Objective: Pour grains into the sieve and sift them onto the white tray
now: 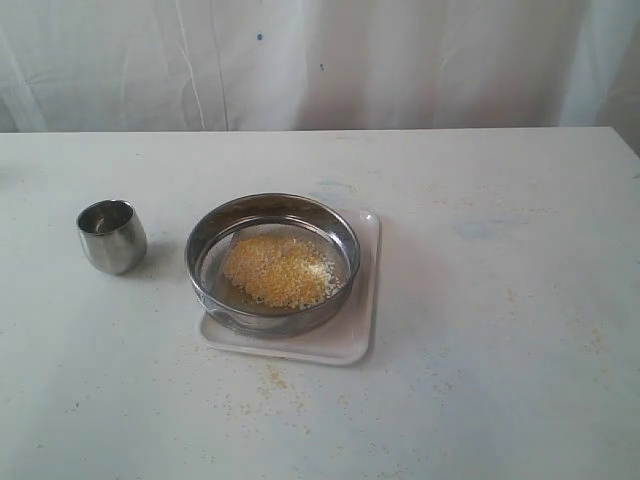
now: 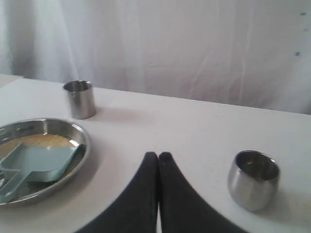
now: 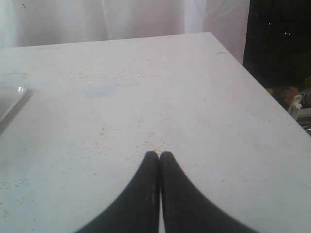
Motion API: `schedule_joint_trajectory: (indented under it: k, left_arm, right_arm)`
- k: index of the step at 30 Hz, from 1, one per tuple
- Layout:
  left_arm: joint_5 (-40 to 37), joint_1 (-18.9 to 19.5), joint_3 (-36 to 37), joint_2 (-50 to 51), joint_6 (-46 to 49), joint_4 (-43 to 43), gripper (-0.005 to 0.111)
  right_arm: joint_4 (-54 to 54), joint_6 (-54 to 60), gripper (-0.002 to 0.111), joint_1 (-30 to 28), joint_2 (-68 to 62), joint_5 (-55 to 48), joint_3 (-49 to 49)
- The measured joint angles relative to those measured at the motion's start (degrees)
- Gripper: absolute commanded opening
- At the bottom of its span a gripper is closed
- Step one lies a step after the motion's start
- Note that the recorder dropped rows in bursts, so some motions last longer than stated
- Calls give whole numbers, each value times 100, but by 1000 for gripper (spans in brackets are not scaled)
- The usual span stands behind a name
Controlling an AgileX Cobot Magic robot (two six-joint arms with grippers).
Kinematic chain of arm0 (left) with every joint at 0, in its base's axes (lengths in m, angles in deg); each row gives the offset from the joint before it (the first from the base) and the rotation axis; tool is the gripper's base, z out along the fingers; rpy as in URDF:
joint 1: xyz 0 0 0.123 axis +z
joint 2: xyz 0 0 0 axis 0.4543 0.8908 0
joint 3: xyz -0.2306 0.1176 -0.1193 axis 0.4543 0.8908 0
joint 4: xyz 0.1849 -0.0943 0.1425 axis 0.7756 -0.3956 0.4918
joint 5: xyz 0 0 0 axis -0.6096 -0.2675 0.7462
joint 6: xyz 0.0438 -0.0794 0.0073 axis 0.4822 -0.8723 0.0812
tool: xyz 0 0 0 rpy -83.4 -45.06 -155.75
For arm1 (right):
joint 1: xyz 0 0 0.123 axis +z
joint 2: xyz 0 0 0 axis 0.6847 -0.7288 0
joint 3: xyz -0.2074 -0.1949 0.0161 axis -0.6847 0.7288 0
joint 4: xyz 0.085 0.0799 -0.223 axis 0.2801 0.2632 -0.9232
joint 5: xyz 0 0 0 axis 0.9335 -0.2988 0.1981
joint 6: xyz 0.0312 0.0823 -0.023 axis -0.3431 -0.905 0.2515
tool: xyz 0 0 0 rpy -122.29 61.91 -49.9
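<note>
The sieve (image 1: 270, 322), a wide steel ring with a mesh bottom, sits on the white tray (image 1: 352, 338) at the middle of the table in the exterior view. A heap of yellow grains (image 1: 277, 270) lies inside it. One corner of the white tray (image 3: 9, 99) shows in the right wrist view. Neither gripper appears in the exterior view. My left gripper (image 2: 158, 155) is shut and empty above bare table, with a small rounded steel cup (image 2: 253, 179) beside it. My right gripper (image 3: 159, 154) is shut and empty over the table, away from the tray.
The rounded steel cup (image 1: 112, 236) stands left of the sieve. The left wrist view also shows a straight steel cup (image 2: 80, 99) and a steel dish (image 2: 83, 141) holding a pale blue scoop (image 2: 36, 162) and some grains. Loose grains (image 3: 102, 130) dot the table. A table edge (image 3: 272, 102) is near.
</note>
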Motion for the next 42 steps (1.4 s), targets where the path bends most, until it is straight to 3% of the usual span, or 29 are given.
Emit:
schedule_joint_trajectory:
  k: [3, 9, 11, 13, 17, 21, 25, 33, 42]
  left_arm:
    - [-431, -86, 201, -424, 353, -561, 0]
    - [-293, -399, 686, -955, 6040, -6068, 0]
    - [-64, -412, 832, -1142, 7449, -7193, 0]
    - [155, -412, 984, -1311, 8102, -7691, 0]
    - [166, -412, 1337, -1672, 7998, -7924, 0]
    - [-109, -412, 1389, -2067, 7072, -7325, 0]
    - [-225, -412, 1389, -2120, 6802, -7006, 0]
    - [-1551, -412, 1389, -2131, 8588, -6702, 0]
    - [-1805, -412, 1389, -2131, 8507, -6749, 0]
  right_arm:
    - [0, 0, 0, 0, 0, 0, 0]
    - [0, 0, 0, 0, 0, 0, 0]
    - [0, 0, 0, 0, 0, 0, 0]
    - [0, 0, 0, 0, 0, 0, 0]
    - [0, 0, 0, 0, 0, 0, 0]
    - [0, 0, 0, 0, 0, 0, 0]
    - [0, 0, 0, 0, 0, 0, 0]
    - [0, 0, 0, 0, 0, 0, 0]
    - [0, 0, 0, 0, 0, 0, 0]
